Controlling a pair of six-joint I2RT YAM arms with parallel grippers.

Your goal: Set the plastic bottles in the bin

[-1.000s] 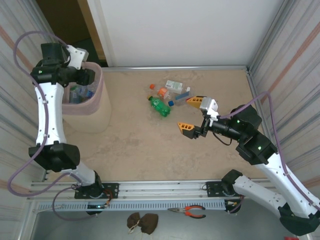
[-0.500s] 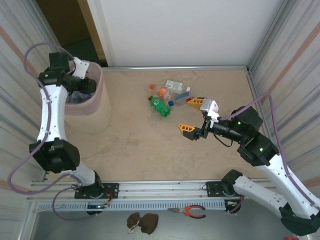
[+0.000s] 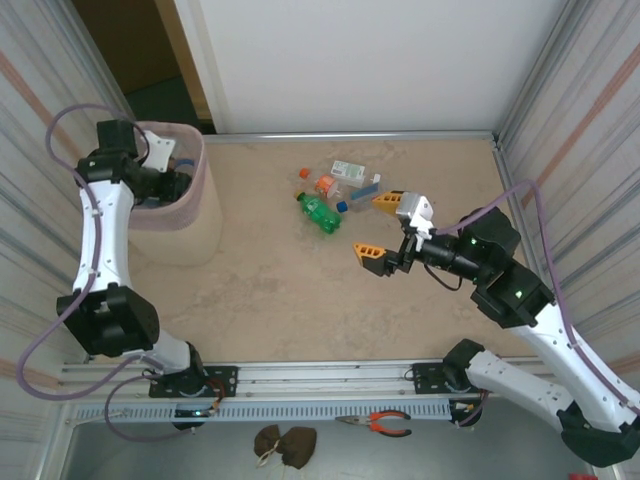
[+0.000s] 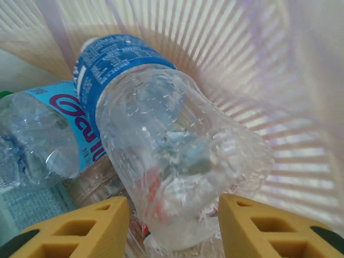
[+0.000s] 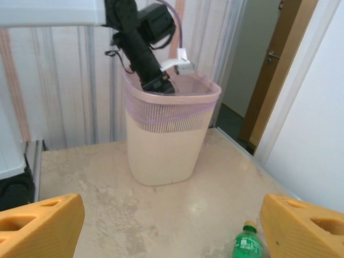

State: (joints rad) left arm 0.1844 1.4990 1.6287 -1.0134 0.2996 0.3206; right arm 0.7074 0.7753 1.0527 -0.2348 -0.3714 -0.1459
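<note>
— Where is the left gripper (image 4: 173, 207)?

— Down inside the tall pale-pink translucent plastic bin (image 3: 197, 150), at the table's far left. Its yellow fingers (image 4: 80, 228) stand partly open, gripping nothing.

— And the bottles in there?

— A clear plastic bottle with a blue label (image 4: 172, 156) lies in the bin just beyond the fingertips, base toward the camera. Whether it touches them I cannot tell. Beside it lies a clear bottle with a pale-blue, purple-lettered label (image 4: 40, 137).

— The right gripper (image 3: 383, 229)?

— Spread wide and empty, over the beige tabletop (image 3: 270, 290). A small green plastic bottle (image 3: 320, 213) lies just to its left, with a loose cluster of clear bottles (image 3: 345, 180) beyond it, all well apart from the bin.
</note>
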